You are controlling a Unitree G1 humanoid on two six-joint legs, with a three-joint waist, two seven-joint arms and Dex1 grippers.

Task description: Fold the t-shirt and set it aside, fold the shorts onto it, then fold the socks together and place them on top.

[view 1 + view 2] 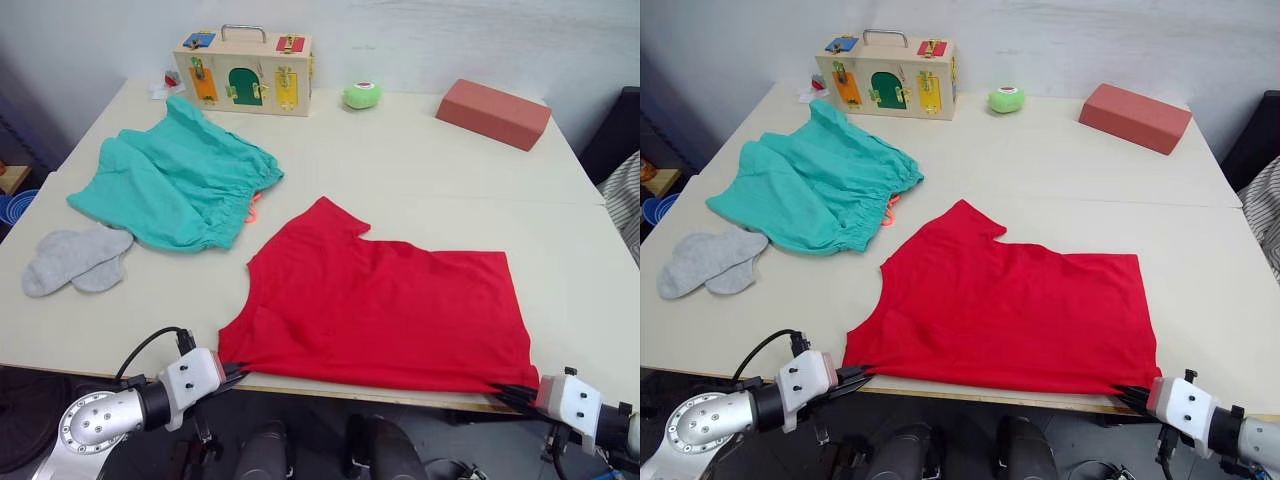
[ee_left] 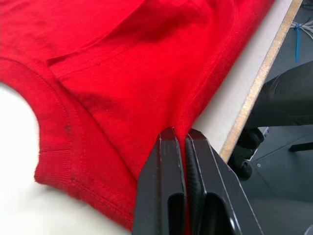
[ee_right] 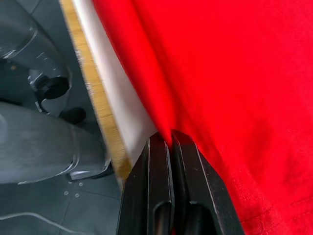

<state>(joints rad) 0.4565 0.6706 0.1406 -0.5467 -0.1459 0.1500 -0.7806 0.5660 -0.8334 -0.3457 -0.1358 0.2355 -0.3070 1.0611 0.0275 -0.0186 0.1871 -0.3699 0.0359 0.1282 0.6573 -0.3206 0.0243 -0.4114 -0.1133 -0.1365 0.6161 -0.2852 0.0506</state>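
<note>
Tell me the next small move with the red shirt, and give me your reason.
Probably open both grippers together and let go of the near edge of the t-shirt. The left gripper and right gripper are each shut on that edge at the table's near side, and the shirt lies flat with one sleeve already folded in.

T-shirt (image 1: 385, 305) folded over itself, lower layer and neck label hidden. Both tool tips covered by red cloth at the surface's near edge: left tool (image 2: 185, 142), right tool (image 3: 170, 139). Shorts (image 1: 180, 180) drawstring mostly tucked under the waistband. One of the socks (image 1: 72, 260) partly overlaps the other.
</note>
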